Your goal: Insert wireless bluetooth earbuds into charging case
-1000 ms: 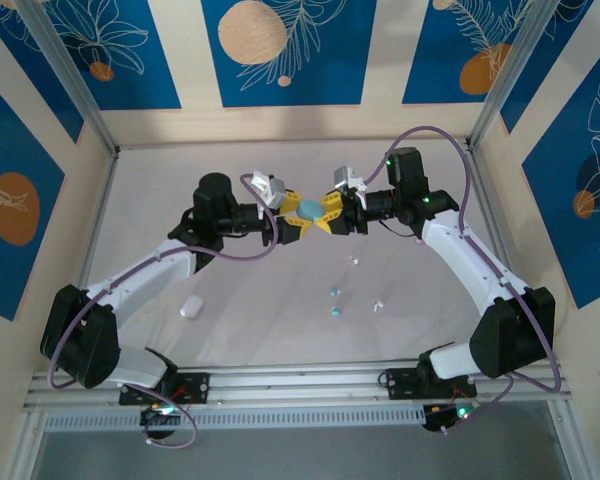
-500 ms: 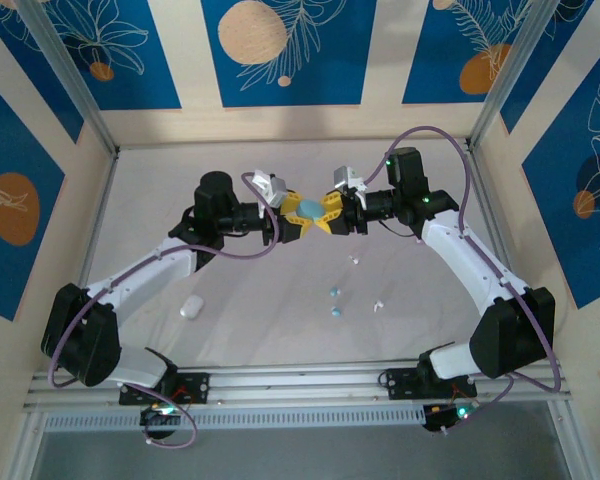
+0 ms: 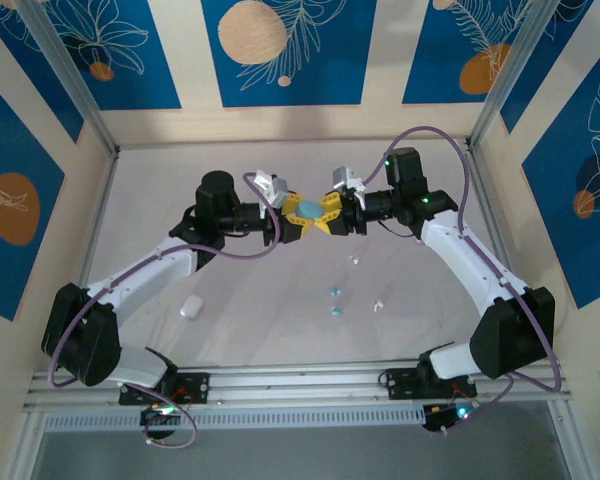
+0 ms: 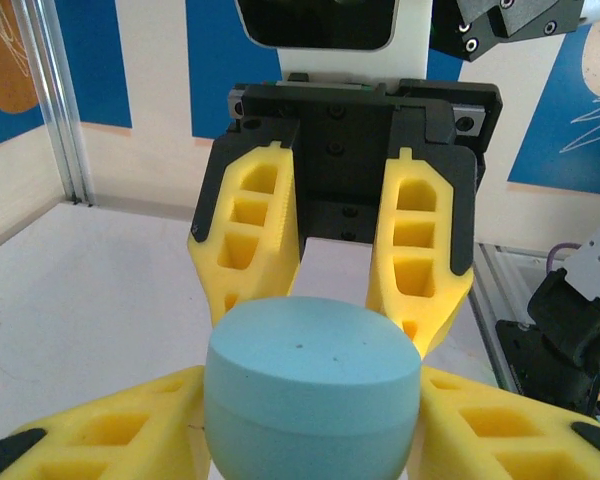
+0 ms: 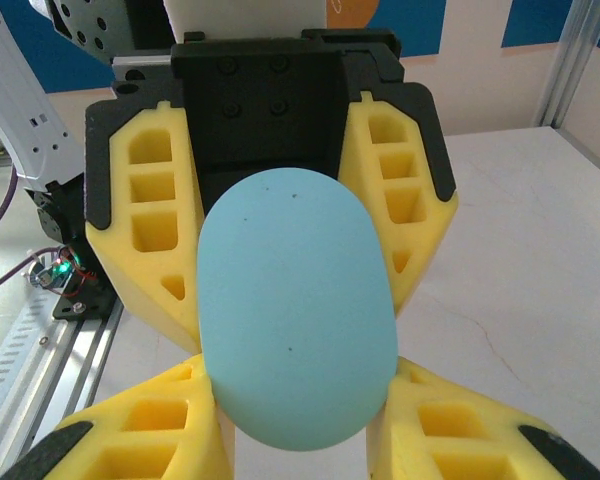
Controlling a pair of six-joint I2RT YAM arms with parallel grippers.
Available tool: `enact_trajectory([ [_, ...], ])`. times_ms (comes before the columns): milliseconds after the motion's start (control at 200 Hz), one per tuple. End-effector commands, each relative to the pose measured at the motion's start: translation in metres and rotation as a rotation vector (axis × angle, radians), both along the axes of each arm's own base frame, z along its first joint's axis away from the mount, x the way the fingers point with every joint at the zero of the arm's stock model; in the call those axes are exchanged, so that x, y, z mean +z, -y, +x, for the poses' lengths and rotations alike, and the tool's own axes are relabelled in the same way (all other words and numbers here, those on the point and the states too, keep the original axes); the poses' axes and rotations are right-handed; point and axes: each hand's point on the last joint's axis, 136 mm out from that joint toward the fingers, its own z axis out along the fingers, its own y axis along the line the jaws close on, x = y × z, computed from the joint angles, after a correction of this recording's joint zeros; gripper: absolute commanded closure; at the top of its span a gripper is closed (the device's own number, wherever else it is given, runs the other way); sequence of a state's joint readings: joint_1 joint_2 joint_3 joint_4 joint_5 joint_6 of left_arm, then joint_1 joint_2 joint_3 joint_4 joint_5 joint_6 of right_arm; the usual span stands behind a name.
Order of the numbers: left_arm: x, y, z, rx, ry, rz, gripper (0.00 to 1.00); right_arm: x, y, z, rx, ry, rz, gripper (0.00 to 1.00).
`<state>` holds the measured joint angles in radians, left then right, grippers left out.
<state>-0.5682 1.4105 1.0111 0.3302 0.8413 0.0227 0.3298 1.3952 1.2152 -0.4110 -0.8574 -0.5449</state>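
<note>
Tabletop [image 3: 260, 300]: loose earbuds [image 3: 337, 312], white case [image 3: 190, 308]; blue case [image 3: 310, 210] aloft

You have a pale tabletop [image 3: 270, 330] walled by cream boards with blue panels [image 3: 330, 70] bearing white leaves and orange discs, aluminium posts [image 3: 69, 80] at the back corners, and a rail [image 3: 300, 385] along the near edge.

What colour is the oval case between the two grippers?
Light blue, plain, with no pattern. The right wrist view shows the case best.
</note>
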Motion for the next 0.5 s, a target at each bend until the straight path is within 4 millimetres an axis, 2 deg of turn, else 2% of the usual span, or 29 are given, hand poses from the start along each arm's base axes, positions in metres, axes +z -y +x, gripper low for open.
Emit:
enact_trajectory([
  [0, 0.0083, 0.0053, -0.0063, -0.039, 0.037, -0.001, 0.46, 0.0148, -0.0014, -0.0031, 0.021, 0.015, 0.028, 0.74],
  [125, 0.0092, 0.0047, -0.0064, -0.035, 0.047, 0.003, 0.45, 0.0146, 0.0002, -0.0024, 0.017, 0.015, 0.026, 0.74],
  [340, 0.0163, 0.0066, -0.0047, -0.039, 0.046, -0.029, 0.52, 0.0125, 0.0001, -0.0026, 0.016, 0.018, 0.019, 0.74],
  [495, 0.0164, 0.0077, -0.0042, -0.041, 0.033, -0.043, 0.51, 0.0092, 0.0004, -0.0018, 0.011, 0.019, 0.01, 0.74],
])
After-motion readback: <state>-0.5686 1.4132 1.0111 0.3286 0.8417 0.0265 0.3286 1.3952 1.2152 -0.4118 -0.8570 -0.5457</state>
